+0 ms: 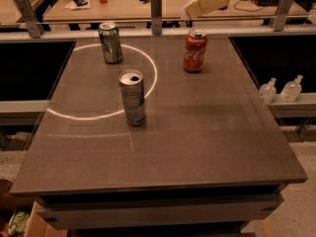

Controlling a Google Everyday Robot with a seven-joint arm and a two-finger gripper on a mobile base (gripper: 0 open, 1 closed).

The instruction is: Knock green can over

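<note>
standing upright at the back left of the table, on the far edge of the white ring, the green can is untouched and well apart from the gripper. nearer the middle stands the slim silver can, its tab hole dark, contents unseen. further right the red cola can sits almost under the gripper, which hovers above the back rail with nothing visibly held — open or closed, i cannot tell. a low leftward sweep could clip the red can first — toppling the wrong one.
</note>
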